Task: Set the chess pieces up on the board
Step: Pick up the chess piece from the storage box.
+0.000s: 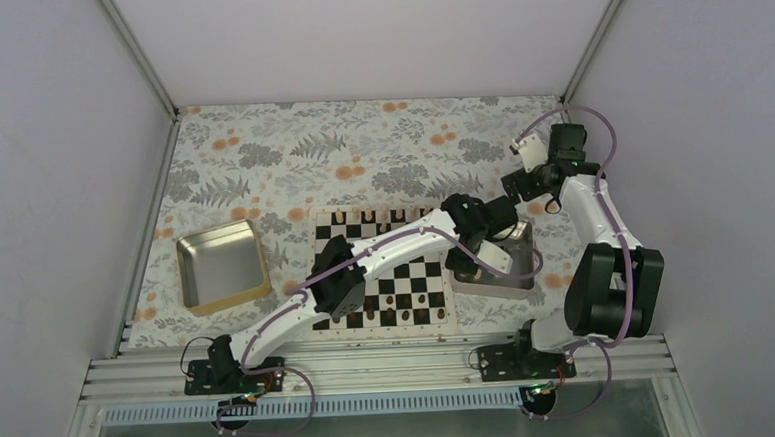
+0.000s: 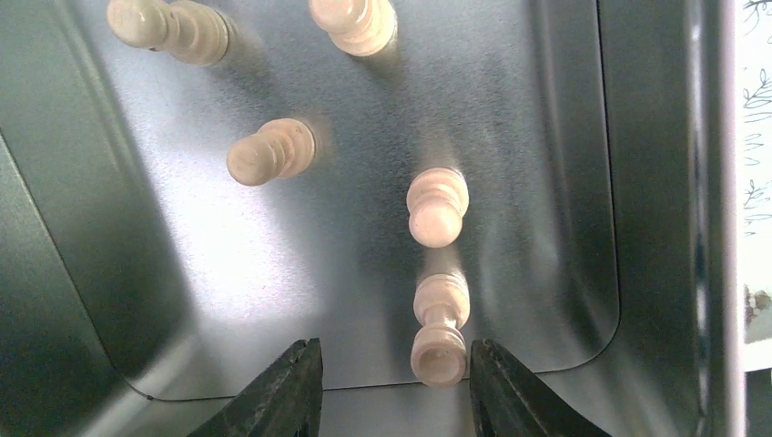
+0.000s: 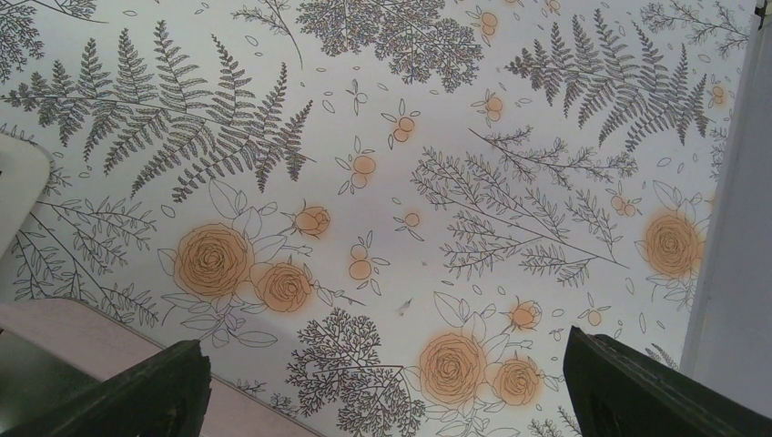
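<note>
Floral cloth (image 3: 382, 109); board (image 1: 422, 282) partly filled; five chess pieces (image 2: 438, 206) left in tray (image 2: 564, 182); lowest straddled, ungripped, by parted left gripper (image 2: 393, 346); right gripper (image 3: 384, 346) wide open

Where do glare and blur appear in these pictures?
Left wrist view: glare on the steel tray floor, and the far chess pieces look sharp. Right wrist view: the floral cloth is sharp, the hand's fingers are dark, without detail. Top view: even light, soft shadows.

Fern-and-rose tablecloth (image 1: 360, 150), left steel tray (image 1: 223, 267), right steel tray (image 2: 273, 273), plain white walls (image 1: 354, 30)
</note>
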Tool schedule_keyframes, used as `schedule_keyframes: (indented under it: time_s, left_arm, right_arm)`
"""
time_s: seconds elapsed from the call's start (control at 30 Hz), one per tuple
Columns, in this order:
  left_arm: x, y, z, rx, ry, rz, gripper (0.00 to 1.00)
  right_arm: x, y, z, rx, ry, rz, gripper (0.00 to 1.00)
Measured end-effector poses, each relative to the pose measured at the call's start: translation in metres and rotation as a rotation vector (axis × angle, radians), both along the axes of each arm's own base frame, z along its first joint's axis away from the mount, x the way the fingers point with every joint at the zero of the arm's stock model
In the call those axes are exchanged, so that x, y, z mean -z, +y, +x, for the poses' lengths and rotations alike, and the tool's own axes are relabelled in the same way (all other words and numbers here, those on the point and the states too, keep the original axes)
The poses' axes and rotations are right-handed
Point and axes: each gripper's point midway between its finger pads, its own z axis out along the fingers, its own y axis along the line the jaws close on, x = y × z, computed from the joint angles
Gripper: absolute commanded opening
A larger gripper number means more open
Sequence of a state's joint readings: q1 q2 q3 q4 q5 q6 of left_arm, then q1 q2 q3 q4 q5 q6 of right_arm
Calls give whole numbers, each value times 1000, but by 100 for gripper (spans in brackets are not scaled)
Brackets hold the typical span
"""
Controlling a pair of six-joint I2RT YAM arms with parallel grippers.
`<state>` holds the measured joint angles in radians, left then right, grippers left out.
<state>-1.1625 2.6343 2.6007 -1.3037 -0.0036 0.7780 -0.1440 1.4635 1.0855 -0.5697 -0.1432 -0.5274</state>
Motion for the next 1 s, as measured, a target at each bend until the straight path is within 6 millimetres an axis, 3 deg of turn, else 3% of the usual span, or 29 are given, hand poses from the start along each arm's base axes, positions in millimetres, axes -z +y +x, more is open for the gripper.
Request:
schedule_keyframes:
  time_s: [0.57,1.0]
  left_arm:
    - [4,0,-4,28,19,5,29]
    - [7,0,-8,41,33,9,11]
  right_arm:
    - [1,0,0,-2,4,0,98]
    - [4,0,-1,-2,12,1,98]
